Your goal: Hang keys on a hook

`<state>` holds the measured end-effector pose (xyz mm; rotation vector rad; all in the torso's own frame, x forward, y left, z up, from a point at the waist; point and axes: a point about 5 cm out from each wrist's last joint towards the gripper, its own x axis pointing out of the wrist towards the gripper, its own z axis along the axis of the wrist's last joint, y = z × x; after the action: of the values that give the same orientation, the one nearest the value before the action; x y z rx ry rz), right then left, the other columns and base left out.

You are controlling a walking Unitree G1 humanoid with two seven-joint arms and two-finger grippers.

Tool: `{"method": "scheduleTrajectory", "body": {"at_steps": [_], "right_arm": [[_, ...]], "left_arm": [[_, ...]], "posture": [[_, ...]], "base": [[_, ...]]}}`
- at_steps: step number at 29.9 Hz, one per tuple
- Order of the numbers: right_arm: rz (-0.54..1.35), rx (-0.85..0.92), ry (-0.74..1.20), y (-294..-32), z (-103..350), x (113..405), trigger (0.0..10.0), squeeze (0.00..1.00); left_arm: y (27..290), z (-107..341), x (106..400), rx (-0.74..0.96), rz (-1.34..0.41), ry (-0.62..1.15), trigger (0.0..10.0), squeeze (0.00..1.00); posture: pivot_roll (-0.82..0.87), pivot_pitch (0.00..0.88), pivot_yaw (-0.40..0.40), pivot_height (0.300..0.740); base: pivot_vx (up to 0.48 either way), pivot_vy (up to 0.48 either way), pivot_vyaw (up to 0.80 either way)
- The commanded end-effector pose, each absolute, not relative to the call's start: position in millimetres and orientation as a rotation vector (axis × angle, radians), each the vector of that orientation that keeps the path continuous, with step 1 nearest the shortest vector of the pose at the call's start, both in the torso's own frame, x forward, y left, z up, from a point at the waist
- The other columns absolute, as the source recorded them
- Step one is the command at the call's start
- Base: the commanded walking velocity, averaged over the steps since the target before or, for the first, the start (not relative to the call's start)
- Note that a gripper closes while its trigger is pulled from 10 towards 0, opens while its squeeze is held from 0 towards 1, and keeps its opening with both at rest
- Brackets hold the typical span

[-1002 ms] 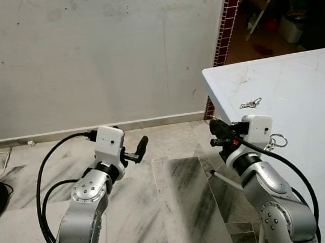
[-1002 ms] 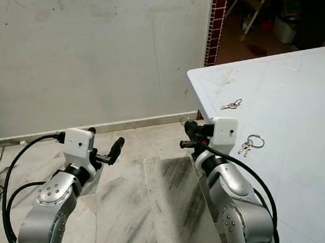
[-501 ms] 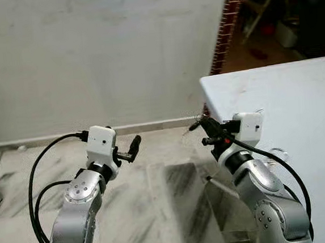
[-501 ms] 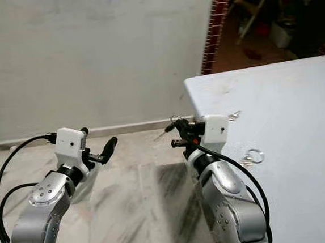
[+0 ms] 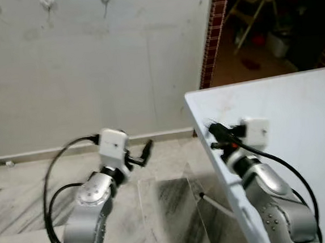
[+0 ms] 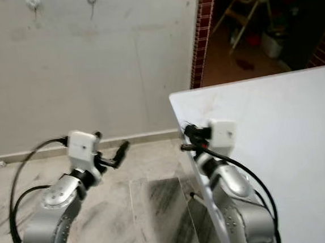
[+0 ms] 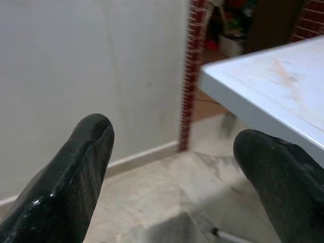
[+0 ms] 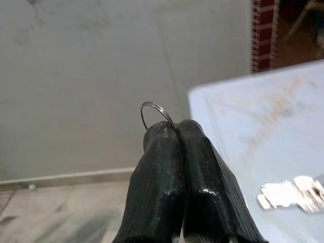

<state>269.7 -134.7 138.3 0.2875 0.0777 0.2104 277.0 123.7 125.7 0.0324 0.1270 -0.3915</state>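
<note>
Three white wall hooks point(image 5: 47, 2) sit in a row high on the grey wall at the upper left. My right gripper point(image 5: 213, 132) hovers over the left edge of the white table point(image 5: 297, 104), far below the hooks. In the right wrist view the right gripper point(image 8: 177, 127) is shut on a thin metal key ring point(image 8: 153, 108) that sticks out above its tips; the keys on it are hidden. Another bunch of keys point(image 8: 293, 194) lies on the tabletop. My left gripper point(image 5: 147, 147) is held open over the floor, empty, its fingers point(image 7: 76, 167) wide apart.
The marble floor point(image 5: 165, 212) lies between the arms. A red brick pillar point(image 5: 211, 32) edges a doorway into a dim room with a wooden chair point(image 5: 249, 6). A black cable point(image 5: 54, 182) loops from the left arm.
The whole view has tilted up and shifted, bringing the wall hooks into sight. Both arms keep much the same pose; the right gripper stays shut on the ring.
</note>
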Motion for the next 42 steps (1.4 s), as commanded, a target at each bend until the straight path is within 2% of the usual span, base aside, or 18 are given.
{"method": "scheduleTrajectory", "body": {"at_steps": [1, 15, 29, 42], "right_arm": [[0.249, 0.295, 0.061, -124.3, 143.1, 271.9, 10.0, 0.0], [0.246, 0.291, 0.062, -125.5, 141.9, 273.4, 10.0, 0.0], [0.237, 0.284, 0.043, -126.4, 145.4, 275.5, 10.0, 0.0], [0.235, 0.276, 0.032, -123.6, 146.7, 275.4, 10.0, 0.0]], "left_arm": [[132.2, 127.3, 278.8, 0.04, -0.366, 0.129, 10.0, 0.0], [131.4, 127.5, 279.7, 0.042, -0.367, 0.128, 10.0, 0.0], [130.8, 126.7, 282.9, 0.038, -0.355, 0.133, 10.0, 0.0], [128.3, 128.5, 284.4, 0.014, -0.378, 0.12, 10.0, 0.0]], "posture": [[0.11, 0.059, -0.04, 0.74], [0.11, 0.053, -0.04, 0.74], [0.11, 0.05, -0.041, 0.74], [0.1, 0.052, -0.04, 0.74]], "base": [[0.0, 0.424, 0.0], [0.034, 0.423, 0.0], [0.3, 0.366, 0.0], [0.023, 0.019, 0.0]]}}
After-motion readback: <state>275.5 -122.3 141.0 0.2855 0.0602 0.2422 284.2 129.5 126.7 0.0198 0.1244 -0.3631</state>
